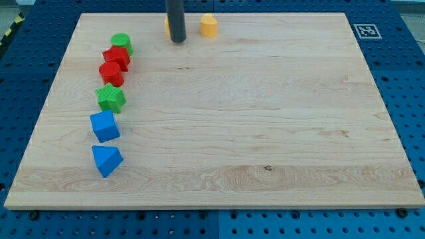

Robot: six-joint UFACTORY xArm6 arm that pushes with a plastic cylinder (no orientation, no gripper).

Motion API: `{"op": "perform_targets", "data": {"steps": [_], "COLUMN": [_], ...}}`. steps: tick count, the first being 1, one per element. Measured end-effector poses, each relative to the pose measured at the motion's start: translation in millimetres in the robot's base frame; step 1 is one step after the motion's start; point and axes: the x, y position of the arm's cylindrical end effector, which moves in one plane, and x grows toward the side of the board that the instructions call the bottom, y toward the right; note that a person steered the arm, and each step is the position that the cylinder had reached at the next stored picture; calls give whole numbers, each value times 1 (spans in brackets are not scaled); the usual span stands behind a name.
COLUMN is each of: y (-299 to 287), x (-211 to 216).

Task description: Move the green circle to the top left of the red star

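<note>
Rod, dark and straight, comes down from the view's top edge; its tip (178, 40) rests on the wooden board (265, 133) near the top, holding nothing. There are no jaws to open or close. A yellow block (167, 25) sits mostly hidden behind the rod, apparently touching it; its shape cannot be told. A second yellow block (208, 25) stands just to the view's right, apart from the tip.

Green circle (122, 44) sits at the board's upper left, well apart from the tip, touching the red star (116, 57) just below it. Below these: red cylinder (111, 73), green star (111, 98), blue cube (105, 125), blue triangle (107, 160).

Fiducial marker (364, 31), black-and-white, top right corner; no readable writing.
</note>
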Motion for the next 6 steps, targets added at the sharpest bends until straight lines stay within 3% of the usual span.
{"op": "perform_targets", "data": {"steps": [3, 6], "y": [-119, -178], "x": [-2, 41]}}
